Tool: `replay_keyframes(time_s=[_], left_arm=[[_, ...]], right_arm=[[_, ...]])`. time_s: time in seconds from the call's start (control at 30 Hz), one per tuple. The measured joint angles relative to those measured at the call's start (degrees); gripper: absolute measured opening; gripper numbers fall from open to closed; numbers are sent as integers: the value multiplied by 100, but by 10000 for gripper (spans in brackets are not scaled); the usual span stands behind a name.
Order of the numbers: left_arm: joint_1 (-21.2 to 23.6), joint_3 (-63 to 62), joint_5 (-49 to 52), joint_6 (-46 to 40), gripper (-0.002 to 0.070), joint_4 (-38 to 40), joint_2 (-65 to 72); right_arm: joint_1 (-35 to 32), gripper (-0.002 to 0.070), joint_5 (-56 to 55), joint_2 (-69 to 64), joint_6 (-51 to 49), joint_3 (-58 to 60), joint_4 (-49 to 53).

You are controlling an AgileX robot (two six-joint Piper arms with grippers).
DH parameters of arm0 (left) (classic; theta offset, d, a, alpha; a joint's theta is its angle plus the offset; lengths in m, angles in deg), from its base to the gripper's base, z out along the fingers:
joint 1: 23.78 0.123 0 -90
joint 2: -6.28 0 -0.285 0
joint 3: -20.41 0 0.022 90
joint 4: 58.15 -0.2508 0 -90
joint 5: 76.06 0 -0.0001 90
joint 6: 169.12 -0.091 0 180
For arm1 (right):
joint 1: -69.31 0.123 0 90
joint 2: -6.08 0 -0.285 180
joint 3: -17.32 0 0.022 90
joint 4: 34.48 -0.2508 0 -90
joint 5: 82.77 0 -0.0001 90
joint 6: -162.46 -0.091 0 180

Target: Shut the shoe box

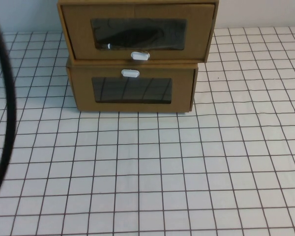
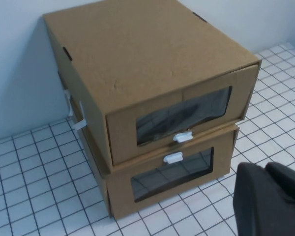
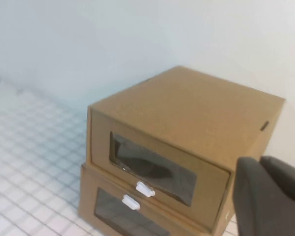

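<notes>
The shoe box (image 1: 137,32) is the upper of two stacked brown cardboard boxes at the table's far middle. Its white pull tab (image 1: 140,55) sits below its clear window. Its drawer front stands slightly forward of the lower box. It also shows in the left wrist view (image 2: 152,64) and the right wrist view (image 3: 187,118). My left gripper (image 2: 265,169) hangs in front of the boxes, to their left, apart from them, fingers together and empty. My right gripper (image 3: 260,162) is near the box's right front corner, fingers together and empty. Neither gripper shows in the high view.
The lower cardboard box (image 1: 132,91) has its white tab (image 1: 130,73) above its window. A black cable (image 1: 7,113) curves down the left edge. The white gridded table (image 1: 162,172) stretches in front of the boxes. A pale wall stands behind them.
</notes>
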Motion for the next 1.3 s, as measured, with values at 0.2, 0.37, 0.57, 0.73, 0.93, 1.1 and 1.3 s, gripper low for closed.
replay_keyframes(time_s=[0.2, 0.37, 0.57, 0.73, 0.93, 1.1, 1.3], left_arm=[[0, 2588, -1308, 0, -2, -70, -1855], [0, 4587, -2092, 135, -2, -78, -3112], [0, 6295, -3271, 299, -3, -78, -4034], [0, 6872, -3912, 307, -2, -78, -4142], [0, 6888, -4051, 320, -2, -78, -4154], [0, 6888, -4051, 320, -2, -78, -4154], [0, 6888, -4051, 309, -2, -78, -4154]], right_arm=[[0, -13, -550, 1839, -460, 1949, -13], [0, -13, -612, 3023, -615, 3331, 54], [0, -13, -913, 3859, -647, 4509, 246], [0, -13, -950, 4104, -647, 4677, 246], [0, -13, -742, 4117, -647, 4680, 197], [0, -13, -394, 4117, -647, 4680, 135], [0, -13, -190, 4117, -647, 4680, 132]])
